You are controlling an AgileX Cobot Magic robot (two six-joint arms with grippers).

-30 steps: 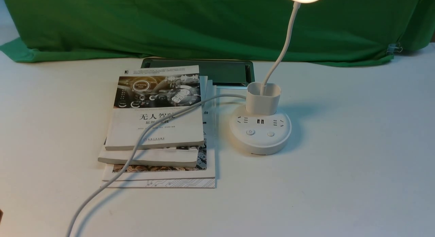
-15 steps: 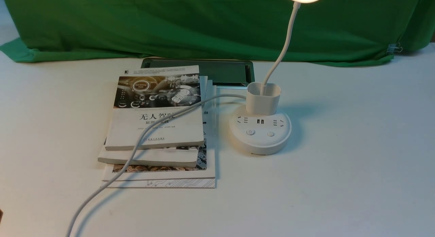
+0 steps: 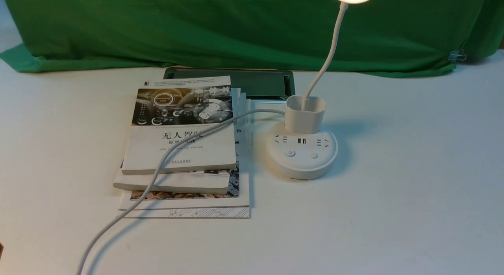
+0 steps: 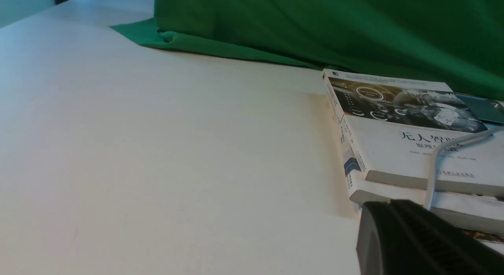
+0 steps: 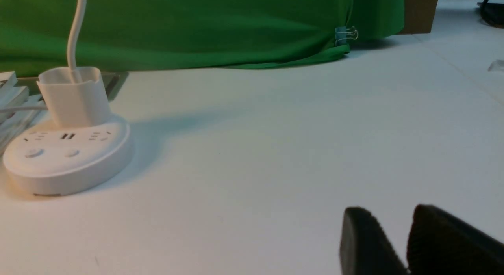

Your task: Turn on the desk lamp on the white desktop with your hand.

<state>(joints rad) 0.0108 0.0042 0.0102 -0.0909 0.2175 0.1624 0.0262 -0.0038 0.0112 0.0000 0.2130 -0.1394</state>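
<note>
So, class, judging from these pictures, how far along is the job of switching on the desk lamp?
Done: the desk lamp has its head glowing at the top of the front view. In hand: nothing; the right gripper hangs empty, apart from the base, above the white desktop. Left: apparently nothing.

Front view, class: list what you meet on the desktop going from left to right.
Cable → stack of books → lamp base → binder clip on the green cloth.
</note>
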